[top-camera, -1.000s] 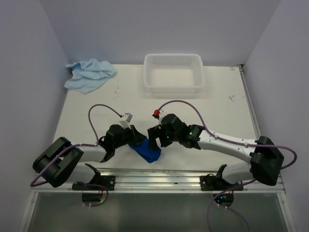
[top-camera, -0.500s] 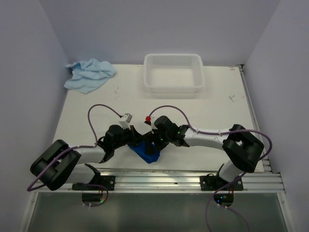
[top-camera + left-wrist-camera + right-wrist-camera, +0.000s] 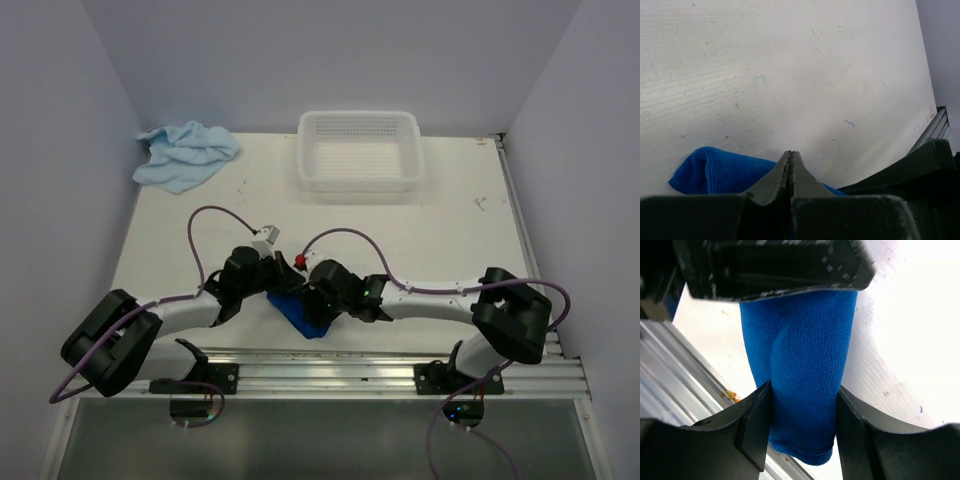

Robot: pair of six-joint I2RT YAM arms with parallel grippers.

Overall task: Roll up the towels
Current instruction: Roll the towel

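- Pale blue towel [image 3: 185, 155]: crumpled at 10 o'clock on the table [image 3: 450, 230], not rolled.
- Left gripper [image 3: 791, 156]: jaws pressed together, nothing seen between them.
- Dark blue towel [image 3: 303, 320]: rolled, at 6 o'clock by the near rail [image 3: 350, 365].
- Right gripper [image 3: 802, 390]: clamps this roll across its width.
- Risk: the soft terry could spring open on release, or the roll could drag over the rail.

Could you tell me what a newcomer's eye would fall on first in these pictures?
Both grippers meet at the rolled dark towel at the near edge: the right gripper clasps it, and the left gripper, shut, sits by it. Far behind, the pale towel lies crumpled at the left, with the basket at the middle.
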